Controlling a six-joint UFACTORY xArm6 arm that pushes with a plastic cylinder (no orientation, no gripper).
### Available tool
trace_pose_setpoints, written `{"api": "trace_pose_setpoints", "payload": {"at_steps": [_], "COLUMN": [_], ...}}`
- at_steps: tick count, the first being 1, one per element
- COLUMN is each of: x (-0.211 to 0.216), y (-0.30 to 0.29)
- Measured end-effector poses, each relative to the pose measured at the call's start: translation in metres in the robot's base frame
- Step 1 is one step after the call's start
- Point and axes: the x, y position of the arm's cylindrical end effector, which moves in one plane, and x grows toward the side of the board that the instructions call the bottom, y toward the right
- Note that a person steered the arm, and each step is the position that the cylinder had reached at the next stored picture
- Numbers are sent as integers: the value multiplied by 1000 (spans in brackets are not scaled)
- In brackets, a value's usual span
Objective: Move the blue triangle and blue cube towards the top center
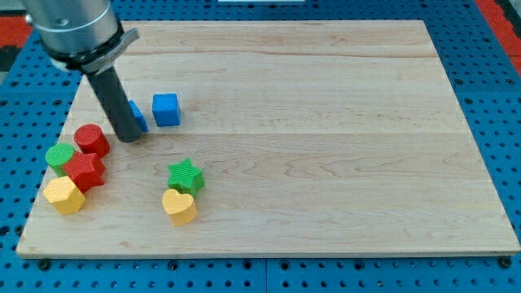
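Nearest the view's bottom sit the yellow heart [180, 206] and yellow hexagon [186, 176]; further up, my tip [130, 138] touches the half-hidden blue triangle [137, 116], the blue cube [166, 109] just beside it on the right; I have no jaws, only a rod; I judge an off-centre shove could slip past the triangle or scatter the pair; the wooden board [326, 122] lies on blue pegboard [496, 106].

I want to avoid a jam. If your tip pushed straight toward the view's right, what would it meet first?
Likely the blue triangle, already right beside my tip and partly hidden by the rod; then the blue cube. Depth is uncertain.
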Motion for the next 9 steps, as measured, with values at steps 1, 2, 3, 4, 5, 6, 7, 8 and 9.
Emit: {"api": "trace_pose_setpoints", "payload": {"at_steps": [1,2,3,4,5,6,7,8,9], "x": [-11,-24,-67,-14,5,-15,-52,-47,-37], "y": [22,42,40,51,-17,-36,-6,43,27]}}
